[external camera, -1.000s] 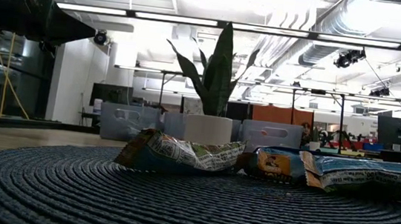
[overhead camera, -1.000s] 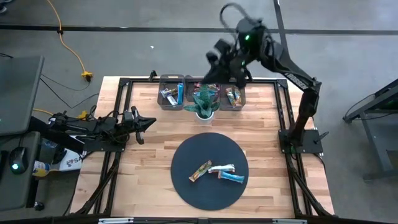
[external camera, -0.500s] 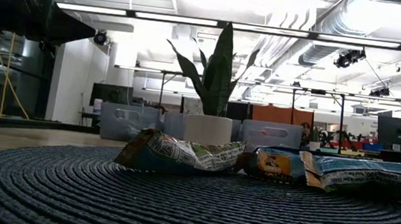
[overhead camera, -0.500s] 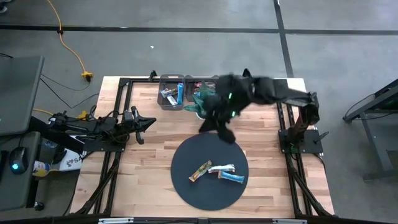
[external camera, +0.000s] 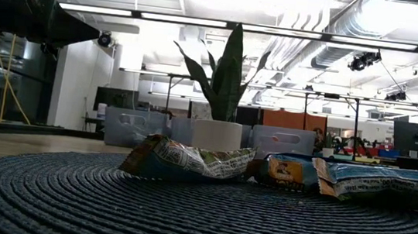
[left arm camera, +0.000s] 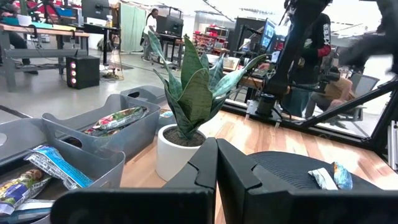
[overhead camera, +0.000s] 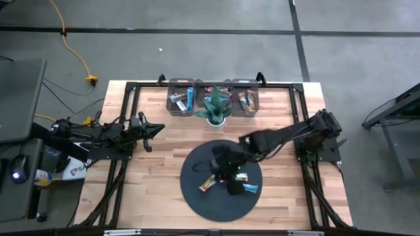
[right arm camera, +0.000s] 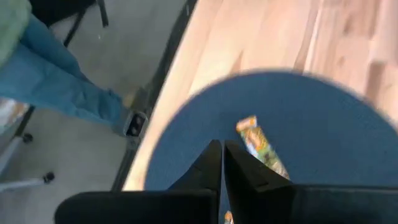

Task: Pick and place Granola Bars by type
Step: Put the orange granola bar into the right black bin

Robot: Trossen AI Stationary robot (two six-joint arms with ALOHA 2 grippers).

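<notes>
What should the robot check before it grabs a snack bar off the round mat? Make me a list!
1. Right hand is over the round mat: ok, it hangs above the bars.
2. Right hand is open and ready to grab: not ok, its fingers are shut together with nothing between them.
3. Bars left on the mat: ok, a brown and orange bar and a blue bar show; a third is mostly hidden under the arm.
4. Which bar the hand is aiming at: cannot tell.
5. Gray bins at the back are ready: ok, they already hold bars beside the potted plant.
6. Left hand is out of the way: ok, shut and parked at the table's left.
</notes>
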